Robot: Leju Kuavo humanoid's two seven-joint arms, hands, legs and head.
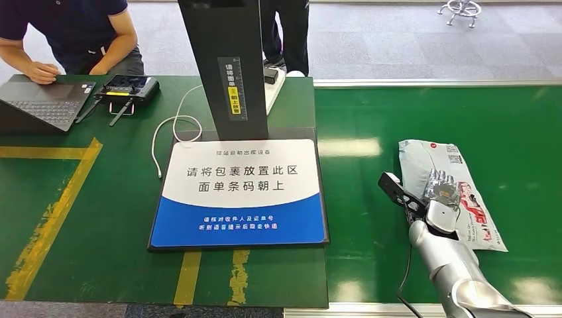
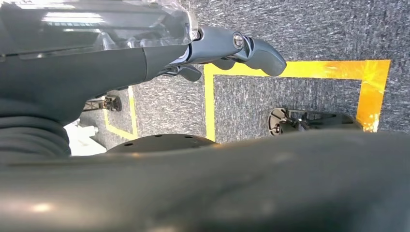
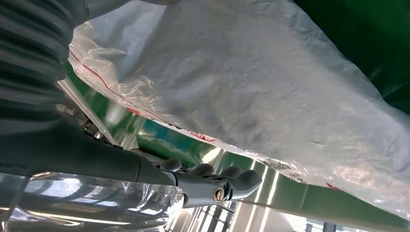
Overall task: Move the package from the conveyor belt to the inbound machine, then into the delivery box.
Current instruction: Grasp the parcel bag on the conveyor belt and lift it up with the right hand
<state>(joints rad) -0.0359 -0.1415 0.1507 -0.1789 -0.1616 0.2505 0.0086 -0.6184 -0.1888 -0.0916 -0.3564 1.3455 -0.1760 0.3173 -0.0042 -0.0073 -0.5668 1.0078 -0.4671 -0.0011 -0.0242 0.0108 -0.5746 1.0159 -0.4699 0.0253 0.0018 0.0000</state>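
Note:
The package (image 1: 429, 156), a grey plastic mailer with red print and a label, lies flat on the green conveyor belt (image 1: 431, 112) at the right. My right hand (image 1: 439, 193) is on its near half, fingers spread across the bag and the thumb off its left edge over the belt. In the right wrist view the crinkled package (image 3: 251, 72) lies close by my outstretched fingers (image 3: 217, 181), which grip nothing. The inbound machine's white and blue pad (image 1: 238, 192) lies left of the belt under a black column (image 1: 225, 59). My left hand (image 2: 232, 48) hangs over the floor, fingers straight, holding nothing.
A person sits at the far left by a laptop (image 1: 40, 103) and a black controller (image 1: 126, 87). A white cable (image 1: 166, 132) loops behind the pad. Yellow tape lines (image 1: 46, 218) cross the green table. Another person stands behind the column.

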